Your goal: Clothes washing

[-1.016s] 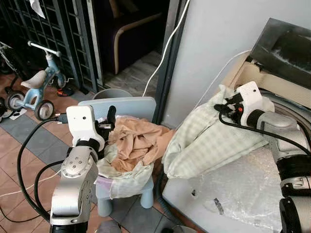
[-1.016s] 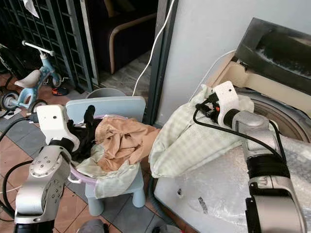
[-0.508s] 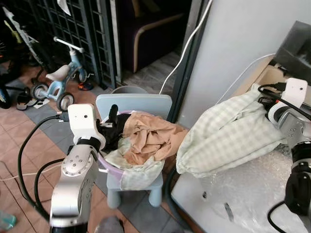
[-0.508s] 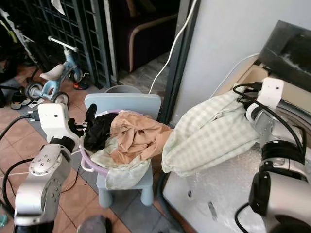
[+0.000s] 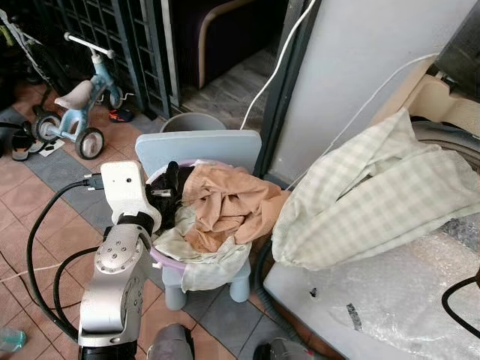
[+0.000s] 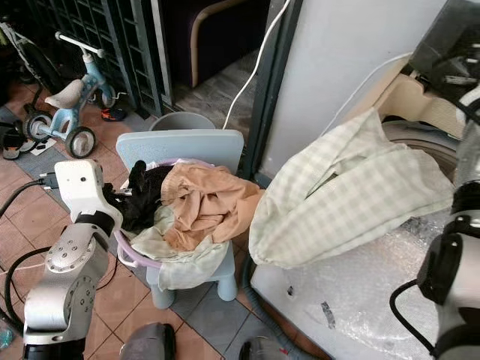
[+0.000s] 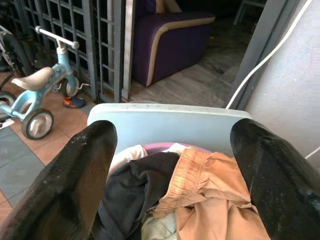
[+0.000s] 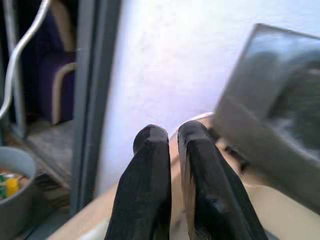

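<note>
Now the right tool [image 8: 172,165], pinched empty, has released the checked cloth [image 5: 375,199] at three o'clock; left tool [image 7: 170,165] gapes over the basket [image 6: 129,255].

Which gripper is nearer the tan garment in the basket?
Left. The left gripper sits open right over the basket, tan garment just ahead of its fingers. The right gripper is shut, up by the washer lid.

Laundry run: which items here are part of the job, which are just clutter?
Job:
checked cloth draped on the washing machine
lilac basket of clothes on the blue chair
tan garment
left gripper, jaws open, at the basket

Clutter:
tricycle
grey bucket
white cable
bubble wrap
</note>
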`<state>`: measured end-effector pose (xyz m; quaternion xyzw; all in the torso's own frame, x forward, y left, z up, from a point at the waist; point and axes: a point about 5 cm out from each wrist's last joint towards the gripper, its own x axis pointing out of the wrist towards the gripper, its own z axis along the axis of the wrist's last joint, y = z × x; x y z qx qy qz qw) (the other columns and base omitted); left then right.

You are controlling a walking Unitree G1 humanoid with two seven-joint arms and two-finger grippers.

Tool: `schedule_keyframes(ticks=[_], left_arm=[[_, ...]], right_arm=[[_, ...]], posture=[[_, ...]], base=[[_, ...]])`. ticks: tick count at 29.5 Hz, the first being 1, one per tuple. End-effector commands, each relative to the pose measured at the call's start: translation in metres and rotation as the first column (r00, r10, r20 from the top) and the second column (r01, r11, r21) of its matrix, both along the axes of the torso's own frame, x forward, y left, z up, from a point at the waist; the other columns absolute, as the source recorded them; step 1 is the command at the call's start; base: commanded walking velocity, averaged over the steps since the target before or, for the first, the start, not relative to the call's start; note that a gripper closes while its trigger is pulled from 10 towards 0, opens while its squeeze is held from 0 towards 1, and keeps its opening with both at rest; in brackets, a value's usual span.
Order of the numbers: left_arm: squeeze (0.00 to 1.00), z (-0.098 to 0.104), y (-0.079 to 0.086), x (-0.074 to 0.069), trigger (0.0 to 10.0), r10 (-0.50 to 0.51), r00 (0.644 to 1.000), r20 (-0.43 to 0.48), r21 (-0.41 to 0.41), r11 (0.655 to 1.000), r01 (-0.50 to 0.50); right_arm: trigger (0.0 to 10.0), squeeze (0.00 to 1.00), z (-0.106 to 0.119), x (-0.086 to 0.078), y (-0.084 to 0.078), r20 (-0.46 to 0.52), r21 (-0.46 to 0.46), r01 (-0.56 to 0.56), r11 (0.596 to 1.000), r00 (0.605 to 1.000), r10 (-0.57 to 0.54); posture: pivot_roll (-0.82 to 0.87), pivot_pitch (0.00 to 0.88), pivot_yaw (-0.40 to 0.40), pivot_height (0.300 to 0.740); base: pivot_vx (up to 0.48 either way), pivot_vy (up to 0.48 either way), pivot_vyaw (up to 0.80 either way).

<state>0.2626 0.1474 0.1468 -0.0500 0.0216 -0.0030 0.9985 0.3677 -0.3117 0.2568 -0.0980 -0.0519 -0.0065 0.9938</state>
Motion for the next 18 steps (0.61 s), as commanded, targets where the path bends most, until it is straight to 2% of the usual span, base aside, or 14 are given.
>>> schedule_keyframes(ticks=[1,2,3,5,6,8,10,12,14,15,17,18], left_arm=[[0.00,-0.001,0.002,0.000,10.0,0.009,1.000,-0.008,0.000,1.000,-0.009],[0.00,-0.001,0.003,0.000,10.0,0.009,1.000,-0.009,0.000,1.000,-0.009],[0.00,-0.001,0.003,0.000,10.0,0.009,1.000,-0.009,0.000,1.000,-0.009],[0.00,-0.001,0.002,0.001,10.0,0.007,1.000,-0.008,-0.002,1.000,-0.007],[0.00,-0.001,0.002,0.001,10.0,0.007,1.000,-0.008,-0.002,1.000,-0.007],[0.00,-0.002,0.001,0.002,10.0,0.002,1.000,-0.008,-0.007,1.000,-0.002],[0.00,-0.001,0.000,0.003,10.0,-0.002,1.000,-0.005,-0.011,1.000,0.002],[0.00,-0.002,0.000,0.004,10.0,-0.006,1.000,-0.005,-0.013,1.000,0.006],[0.00,-0.002,-0.001,0.007,10.0,-0.020,1.000,-0.005,-0.017,1.000,0.020],[0.00,-0.002,-0.001,0.008,10.0,-0.023,1.000,-0.005,-0.017,1.000,0.023],[0.00,-0.001,-0.004,0.010,10.0,-0.038,0.999,-0.001,-0.014,0.999,0.038],[0.00,0.000,-0.005,0.012,10.0,-0.048,0.999,0.005,-0.010,0.999,0.048]], right_arm=[[10.0,1.00,-0.005,-0.005,0.015,-0.048,-0.058,-0.193,0.979,0.980,0.191],[10.0,1.00,-0.013,-0.010,0.020,-0.095,-0.082,-0.294,0.952,0.953,0.286],[10.0,1.00,-0.013,-0.010,0.020,-0.095,-0.082,-0.294,0.952,0.953,0.286],[10.0,1.00,-0.017,-0.021,0.017,-0.131,-0.097,-0.377,0.921,0.922,0.363],[10.0,1.00,-0.017,-0.021,0.017,-0.131,-0.097,-0.377,0.921,0.922,0.363],[10.0,1.00,-0.014,-0.035,0.001,-0.137,-0.144,-0.368,0.919,0.927,0.350],[10.0,1.00,-0.013,-0.040,-0.004,-0.129,-0.153,-0.361,0.920,0.930,0.343],[10.0,1.00,-0.015,-0.048,-0.005,-0.150,-0.143,-0.399,0.906,0.913,0.379],[10.0,1.00,-0.025,-0.064,0.000,-0.231,-0.185,-0.482,0.856,0.868,0.439],[10.0,1.00,-0.026,-0.065,0.000,-0.237,-0.184,-0.487,0.854,0.865,0.442],[10.0,1.00,-0.031,-0.069,0.001,-0.262,-0.237,-0.485,0.841,0.866,0.426],[10.0,1.00,-0.036,-0.074,0.004,-0.312,-0.251,-0.533,0.808,0.835,0.453]], posture=[[0.07,0.055,-0.046,0.740],[0.06,0.055,-0.046,0.740],[0.06,0.055,-0.046,0.740],[0.05,0.053,-0.049,0.740],[0.05,0.053,-0.049,0.740],[0.04,0.052,-0.050,0.740],[0.03,0.050,-0.050,0.740],[0.02,0.048,-0.048,0.740],[0.00,0.044,-0.036,0.740],[0.00,0.044,-0.036,0.740],[-0.01,0.043,-0.030,0.740],[-0.02,0.042,-0.026,0.740]], base=[[0.000,0.000,0.00],[0.000,0.000,0.00],[0.000,0.000,0.00],[0.000,0.000,0.00],[0.000,0.000,0.00],[0.000,0.000,0.00],[0.000,0.000,0.00],[0.000,0.000,0.00],[0.000,0.000,0.00],[0.000,0.000,0.00],[0.000,0.000,0.00],[0.000,0.000,0.00]])
